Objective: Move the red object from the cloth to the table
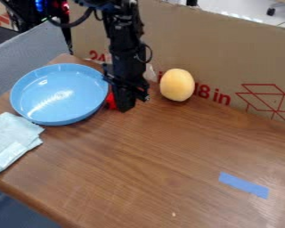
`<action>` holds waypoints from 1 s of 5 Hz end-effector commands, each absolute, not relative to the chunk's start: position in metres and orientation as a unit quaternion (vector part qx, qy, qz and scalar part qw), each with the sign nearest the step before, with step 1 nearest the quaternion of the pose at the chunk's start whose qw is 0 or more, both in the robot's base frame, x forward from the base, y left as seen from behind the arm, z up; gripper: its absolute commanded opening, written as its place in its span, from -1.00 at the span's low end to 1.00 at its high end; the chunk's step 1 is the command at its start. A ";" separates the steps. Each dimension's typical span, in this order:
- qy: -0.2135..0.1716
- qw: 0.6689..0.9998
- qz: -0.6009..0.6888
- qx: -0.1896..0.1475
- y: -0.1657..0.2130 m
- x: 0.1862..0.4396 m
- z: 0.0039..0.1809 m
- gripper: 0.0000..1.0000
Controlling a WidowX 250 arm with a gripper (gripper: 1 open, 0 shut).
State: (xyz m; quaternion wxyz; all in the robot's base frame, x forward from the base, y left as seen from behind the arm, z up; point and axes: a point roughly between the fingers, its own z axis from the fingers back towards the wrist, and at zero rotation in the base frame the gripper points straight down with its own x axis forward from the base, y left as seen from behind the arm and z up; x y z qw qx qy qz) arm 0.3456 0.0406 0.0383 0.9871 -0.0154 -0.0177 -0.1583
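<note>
The red object (110, 100) rests on the brown table (145, 169), against the right rim of the blue plate, well away from the cloth (7, 139) at the left edge. My gripper (124, 103) points straight down onto it with the fingers drawn together on the bar. Only a small red part shows to the left of the fingertips; the black fingers hide the rest. The cloth lies flat with nothing on it.
A round light-blue plate (56, 94) sits left of the gripper. To its right, a yellowish ball (176, 85) rests against the cardboard box (228, 53) along the back. A strip of blue tape (242, 184) is stuck to the table front right.
</note>
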 end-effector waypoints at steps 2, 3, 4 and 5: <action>-0.050 0.985 -0.158 -0.042 0.029 0.342 0.073 -1.00; -0.048 0.983 -0.170 -0.053 0.027 0.348 0.074 -1.00; -0.048 0.979 -0.188 -0.065 0.026 0.337 0.063 -1.00; -0.056 0.975 -0.202 -0.070 0.002 0.323 0.060 -1.00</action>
